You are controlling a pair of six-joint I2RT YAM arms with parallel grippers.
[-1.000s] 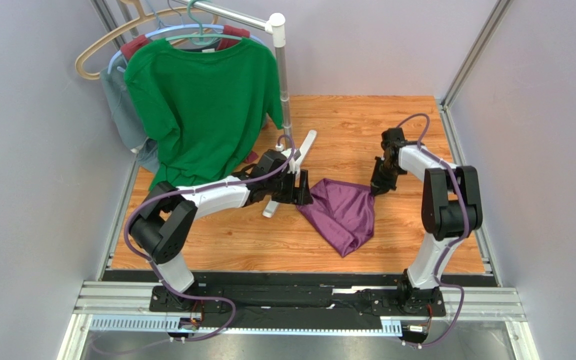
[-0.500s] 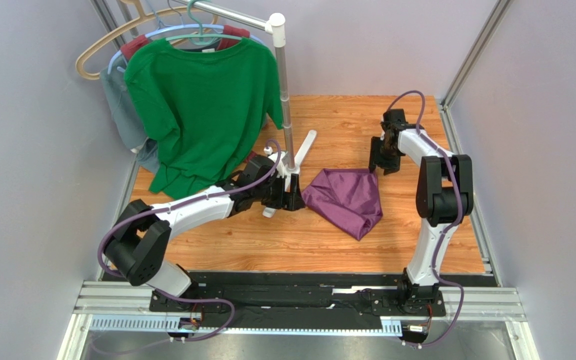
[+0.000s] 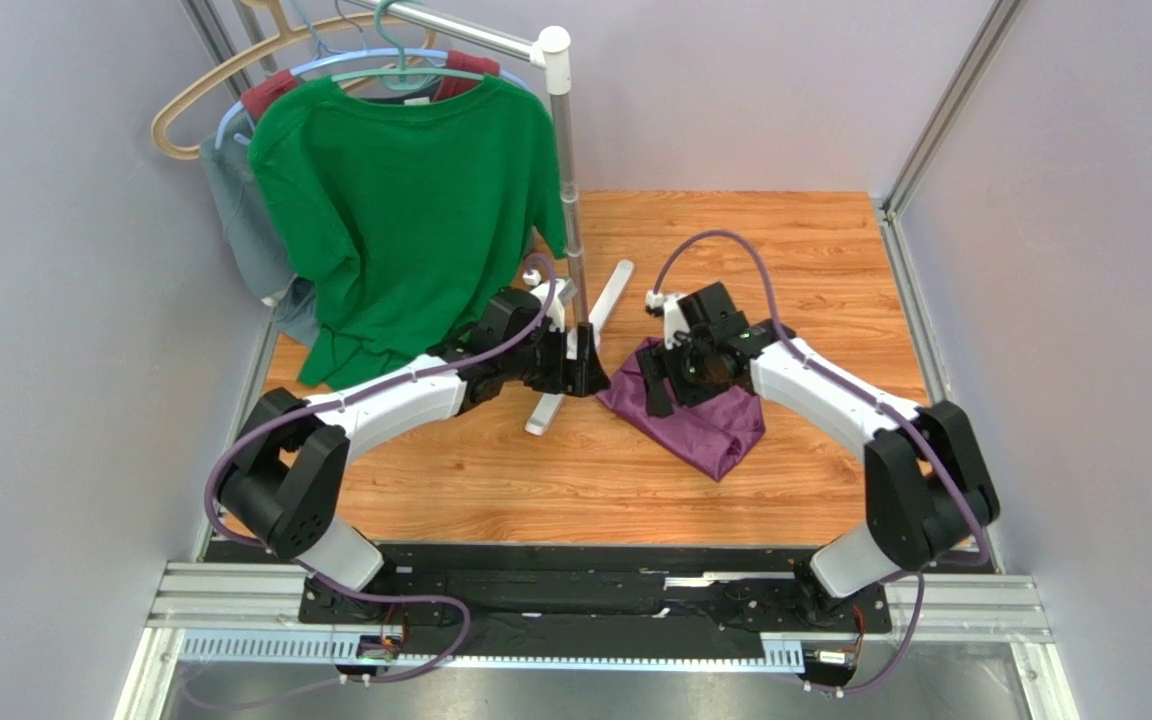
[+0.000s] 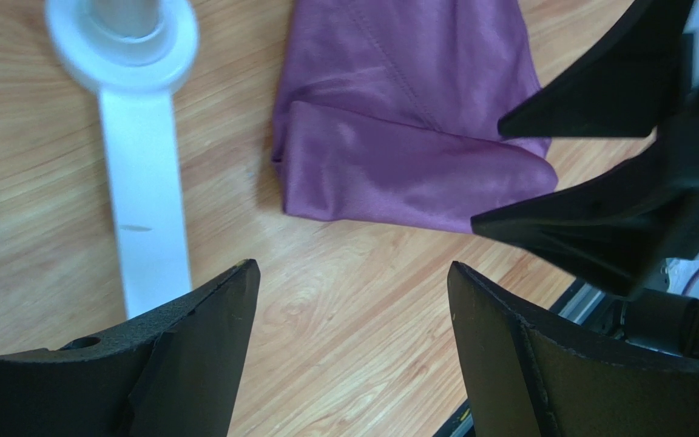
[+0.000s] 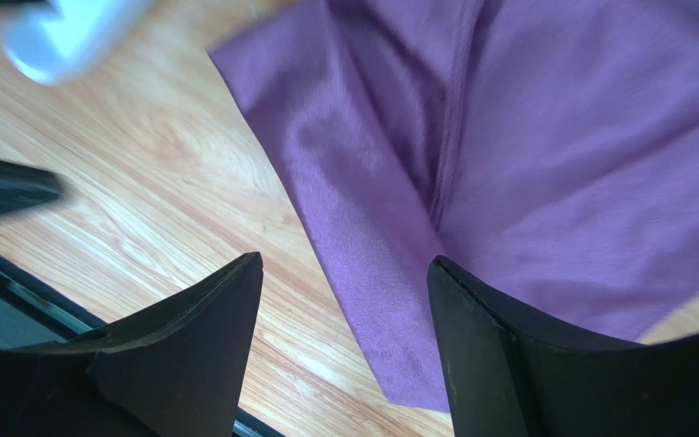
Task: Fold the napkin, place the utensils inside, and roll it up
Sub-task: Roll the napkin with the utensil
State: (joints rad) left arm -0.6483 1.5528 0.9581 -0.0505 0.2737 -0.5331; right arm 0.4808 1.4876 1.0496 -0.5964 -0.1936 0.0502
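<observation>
Left jaws are spread with nothing between them, low over the bare wooden surface (image 3: 537, 483), just left of centre in the overhead view. My left arm (image 3: 402, 398) has drawn back a touch to the left since a second ago, when those jaws sat right at the cloth's edge.

Big change on the other side: my right arm (image 3: 823, 393) has swung in from the upper right of the surface, and the right jaws now hang over the upper left part of the napkin (image 3: 720, 435). A second ago they were pressed together on its upper right corner; now they stand wide apart, gripping nothing, purple cloth showing between them in the right wrist view (image 5: 554, 182).

The napkin lies loosely folded at the centre of the surface, more bunched and a little further right and back than a second ago, one rolled edge facing my left jaws (image 4: 399, 168).

Just beside it stands the white rack foot (image 4: 148, 228). Beyond, upper left, the green T-shirt (image 3: 402, 210) hangs where it hung.
</observation>
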